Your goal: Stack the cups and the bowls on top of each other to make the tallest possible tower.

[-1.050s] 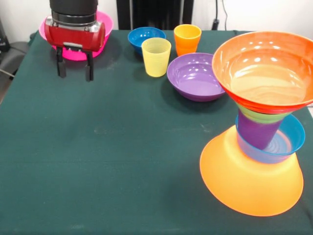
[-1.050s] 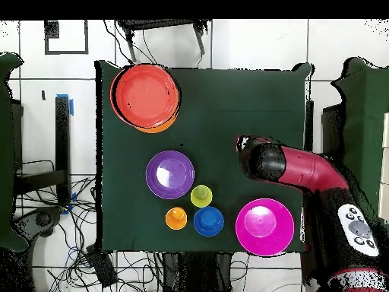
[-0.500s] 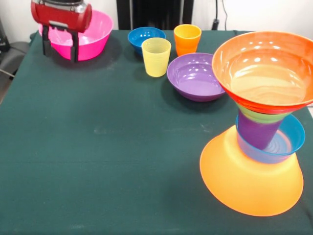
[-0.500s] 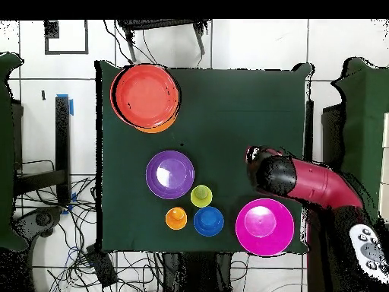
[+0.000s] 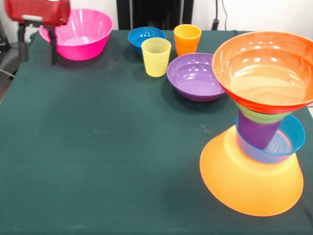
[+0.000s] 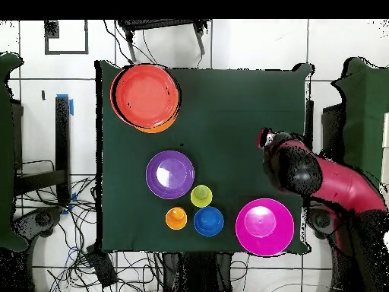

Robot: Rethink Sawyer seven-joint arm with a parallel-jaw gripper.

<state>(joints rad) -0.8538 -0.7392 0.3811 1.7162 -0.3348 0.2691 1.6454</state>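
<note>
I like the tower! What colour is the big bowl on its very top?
Orange-red: the translucent plastic top bowl, clearest in the front view.

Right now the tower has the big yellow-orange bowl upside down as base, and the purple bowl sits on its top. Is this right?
Not quite. The bowl on top of the tower is the orange-red bowl, as the front view shows. The purple bowl stands apart on the table. The yellow-orange bowl is indeed the upside-down base.

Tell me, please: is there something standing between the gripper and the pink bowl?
Nothing visible stands between them. In the front view the gripper hangs open well in front of the pink bowl, high above the table. The yellow cup and dark blue bowl lie on the bowl's right side.
</note>
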